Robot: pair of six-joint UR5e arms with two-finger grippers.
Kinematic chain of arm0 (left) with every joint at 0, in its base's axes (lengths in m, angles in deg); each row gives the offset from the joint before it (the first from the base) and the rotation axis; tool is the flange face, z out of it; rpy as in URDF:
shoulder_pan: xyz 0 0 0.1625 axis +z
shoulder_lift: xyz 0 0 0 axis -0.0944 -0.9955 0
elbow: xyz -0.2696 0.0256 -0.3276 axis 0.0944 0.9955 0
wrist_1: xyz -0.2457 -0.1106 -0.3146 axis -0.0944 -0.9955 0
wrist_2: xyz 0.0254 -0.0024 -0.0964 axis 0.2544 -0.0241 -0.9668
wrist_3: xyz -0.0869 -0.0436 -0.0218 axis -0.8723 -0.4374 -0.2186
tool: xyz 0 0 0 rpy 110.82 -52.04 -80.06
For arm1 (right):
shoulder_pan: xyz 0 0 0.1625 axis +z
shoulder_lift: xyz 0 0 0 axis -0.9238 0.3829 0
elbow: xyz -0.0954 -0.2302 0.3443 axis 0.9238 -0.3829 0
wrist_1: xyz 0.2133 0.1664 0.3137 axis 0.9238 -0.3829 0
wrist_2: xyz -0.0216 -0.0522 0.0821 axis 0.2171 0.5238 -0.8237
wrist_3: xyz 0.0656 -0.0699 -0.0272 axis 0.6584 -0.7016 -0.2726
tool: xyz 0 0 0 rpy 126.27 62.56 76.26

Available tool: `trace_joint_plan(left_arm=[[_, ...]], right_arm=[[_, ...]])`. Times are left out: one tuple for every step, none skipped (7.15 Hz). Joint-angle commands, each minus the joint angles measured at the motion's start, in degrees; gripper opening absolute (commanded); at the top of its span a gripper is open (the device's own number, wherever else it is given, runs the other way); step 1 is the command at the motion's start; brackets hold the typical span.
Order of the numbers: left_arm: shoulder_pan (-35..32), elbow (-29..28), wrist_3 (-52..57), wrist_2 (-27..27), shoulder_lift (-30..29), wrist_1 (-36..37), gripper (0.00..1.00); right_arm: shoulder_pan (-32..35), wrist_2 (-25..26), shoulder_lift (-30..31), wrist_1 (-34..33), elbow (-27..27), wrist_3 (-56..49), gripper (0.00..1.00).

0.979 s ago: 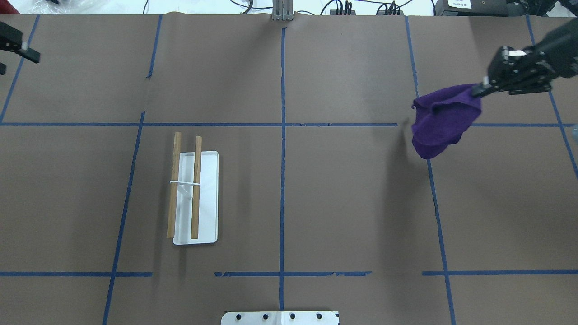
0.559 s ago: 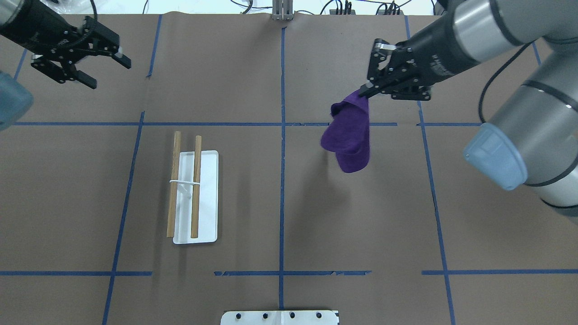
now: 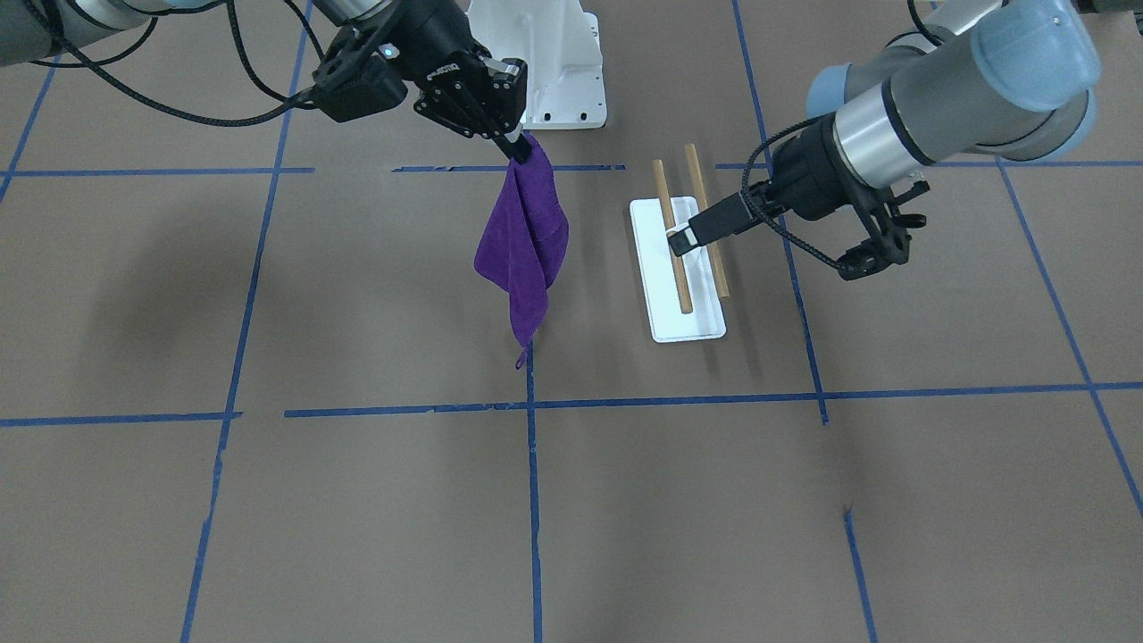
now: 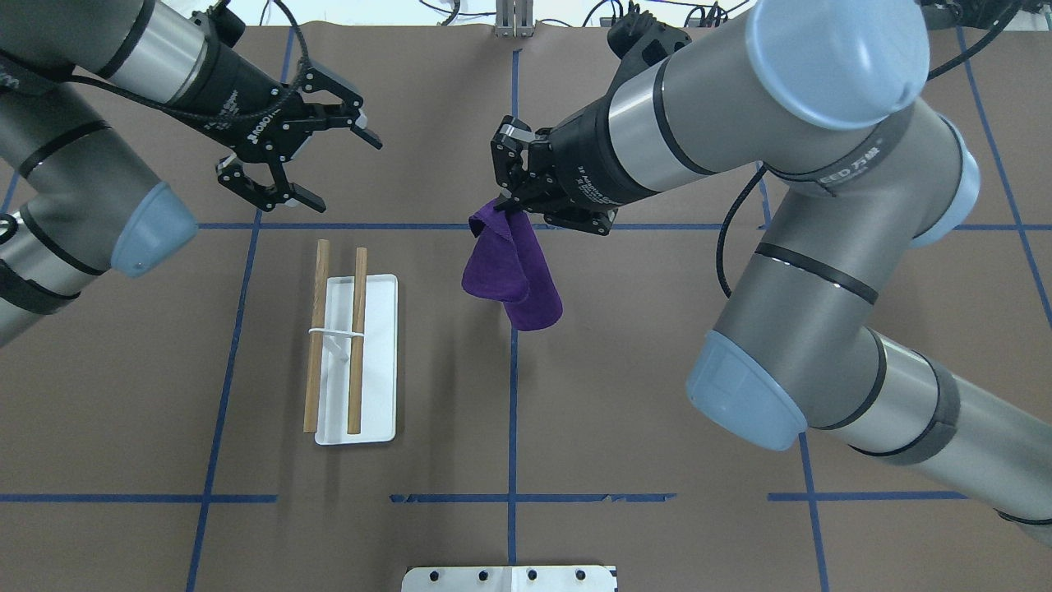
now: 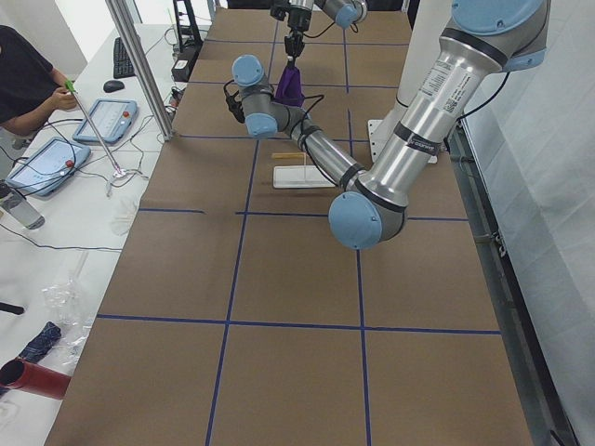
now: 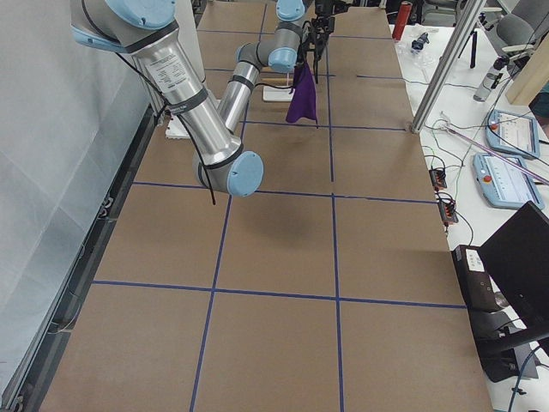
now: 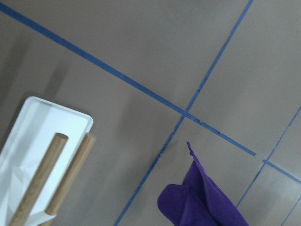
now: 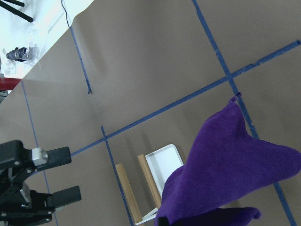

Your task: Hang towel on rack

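The deep-purple towel (image 4: 514,271) hangs by one corner from my right gripper (image 4: 508,205), which is shut on it above the table's middle, right of the rack. The towel also shows in the front view (image 3: 527,241) and in the right wrist view (image 8: 225,160). The rack (image 4: 374,395) stands left of centre, with two wooden dowels (image 4: 316,333) over a flat white base. My left gripper (image 4: 349,177) is open and empty, in the air just beyond the rack's far end.
The table is covered in brown paper with a blue tape grid. A white bolted pedestal (image 4: 509,578) sits at the near centre edge and also shows in the front view (image 3: 558,71). A person (image 5: 23,74) sits at a side bench.
My right gripper has carried the towel left from the table's far right to its middle. My left arm has come in from the left edge toward the rack's far end, still open.
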Motion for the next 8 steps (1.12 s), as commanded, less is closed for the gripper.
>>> trace_joint_plan(left_arm=[[2.7,0.0,-7.9,0.9,-4.0,-0.9,0.91],[3.3,0.1,-8.7,0.9,-4.4,-0.9,0.9],[3.4,0.2,-9.3,0.9,-4.6,-1.0,0.9],[4.2,0.2,-10.7,0.9,-5.0,-1.2,0.87],[4.8,-0.2,-11.3,1.1,-5.2,-2.6,0.85],[5.0,-0.4,-11.9,1.6,-5.1,-3.7,0.83],[5.0,-0.5,-12.1,1.6,-5.2,-3.9,0.81],[5.0,-0.5,-12.1,1.6,-5.2,-3.9,0.71]], right_arm=[[-0.8,0.7,-2.9,0.1,-1.9,0.1,0.0],[-0.8,0.7,-3.0,0.1,-1.9,0.1,0.0],[-0.8,0.8,-3.3,0.1,-2.0,0.1,0.0],[-0.8,0.9,-3.2,0.1,-1.9,0.1,0.0],[-0.8,0.8,-3.1,0.1,-1.8,0.2,0.0],[-0.8,0.8,-3.0,0.1,-1.4,0.2,0.0],[-0.8,0.8,-3.0,0.1,-1.1,0.3,0.0],[-0.8,0.8,-3.0,0.1,-1.1,0.3,0.0]])
